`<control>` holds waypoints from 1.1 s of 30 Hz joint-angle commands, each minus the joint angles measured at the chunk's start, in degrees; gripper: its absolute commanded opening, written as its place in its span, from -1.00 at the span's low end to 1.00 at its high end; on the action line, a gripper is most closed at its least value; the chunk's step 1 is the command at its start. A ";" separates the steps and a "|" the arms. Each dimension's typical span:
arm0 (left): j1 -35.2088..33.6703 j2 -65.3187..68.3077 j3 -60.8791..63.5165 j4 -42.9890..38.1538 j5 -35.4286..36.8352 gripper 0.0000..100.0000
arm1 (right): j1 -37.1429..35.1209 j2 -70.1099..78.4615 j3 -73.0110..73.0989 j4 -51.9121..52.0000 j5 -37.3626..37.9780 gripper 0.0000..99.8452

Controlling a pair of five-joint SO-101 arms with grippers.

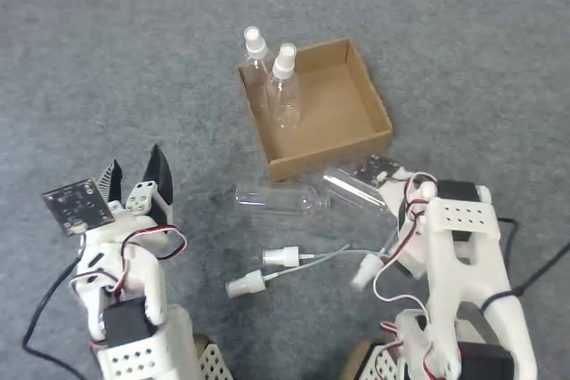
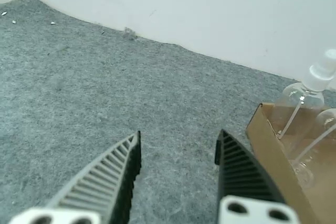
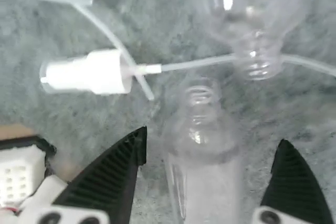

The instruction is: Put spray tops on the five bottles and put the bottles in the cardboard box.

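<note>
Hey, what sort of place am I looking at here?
Probably a small robotics lab or hobby test bench: a grey felt mat runs up to a bare white wall, and a left arm and right arm of white plastic with exposed wiring stand over it.

Cardboard box [image 1: 331, 154]: sitting open-topped, brown. Two capped clear bottles [image 1: 286, 88]: standing upright at its far-left corner. Two uncapped bottles [image 1: 274, 198]: lying on their sides just beside its near wall. White spray tops [image 1: 283, 257]: lying loose nearby, tubes trailing.
</note>
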 commanded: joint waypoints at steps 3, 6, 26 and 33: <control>-0.09 -0.97 -0.48 -1.76 -0.44 -0.57 | 5.05 -2.15 0.09 0.66 6.59 -0.35; -0.09 -0.97 -0.48 -1.76 -0.44 -0.57 | 6.02 -2.15 0.09 0.66 7.56 -0.35; -0.09 -0.97 -0.48 -1.76 -0.44 -0.57 | 6.11 -2.68 4.31 -6.55 7.65 -0.75; -0.09 -0.97 -0.48 -1.67 -0.44 -0.57 | 5.85 -2.68 -1.32 0.57 7.30 -0.87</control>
